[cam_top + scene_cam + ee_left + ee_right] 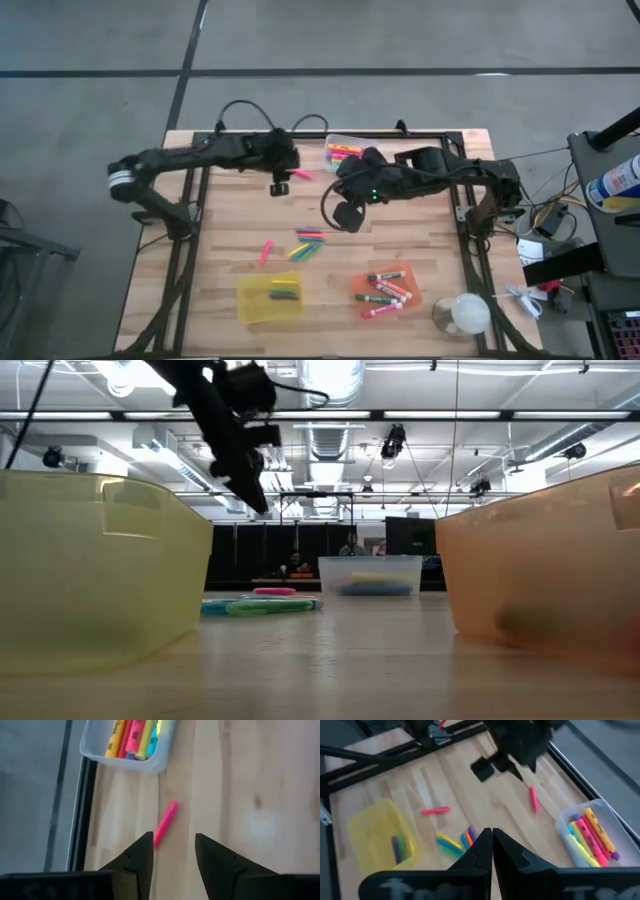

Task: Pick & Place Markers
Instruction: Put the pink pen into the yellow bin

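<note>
A pink marker (166, 822) lies alone on the wood table (230, 240), close to a clear bin (130, 742) that holds several markers. My left gripper (172, 852) hovers open above it, one finger on either side of its near end, touching nothing; the high view shows this gripper (290, 173) beside the marker (302, 175). My right gripper (492, 845) hangs shut and empty over the table's middle (347, 205). More markers lie in a loose cluster (308, 243), and another pink one (266, 252) lies to its left.
A yellow bin (270, 298) and an orange bin (387, 290), each with markers, stand near the front edge. A clear round container (462, 315) stands at the front right. Black frame rails (190, 220) run along the table's sides. Bare wood lies right of the cluster.
</note>
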